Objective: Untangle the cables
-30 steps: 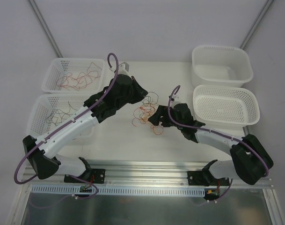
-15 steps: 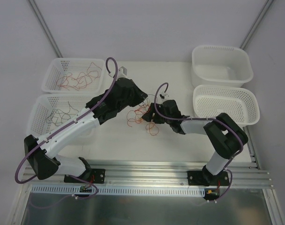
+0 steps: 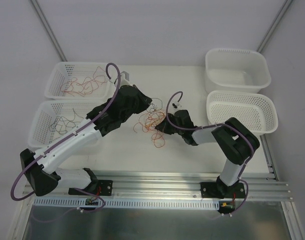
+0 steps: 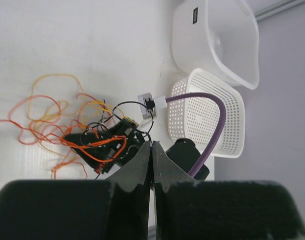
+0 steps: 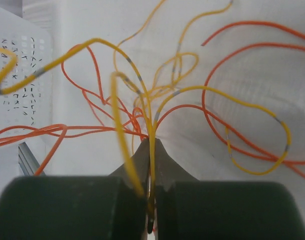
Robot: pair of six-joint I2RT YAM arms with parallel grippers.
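Moved: right gripper (image 5: 151,146) swung in; thin curly orange, red, black and yellow cables (image 3: 151,123) spread wider, midway between the counter's side edges.
Right: clamped on a yellow strand (image 5: 151,120).
Left gripper (image 4: 152,146): closed, possibly empty; I can't tell.
Meaning: I'd say loosening.

Left arm (image 3: 67,145), right arm (image 3: 212,134) — white links, black joints, purple hoses (image 4: 192,94).

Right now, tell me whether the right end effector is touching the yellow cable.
Touching. The right wrist view shows the right end effector shut on the yellow cable, which runs straight down between its closed jaws.
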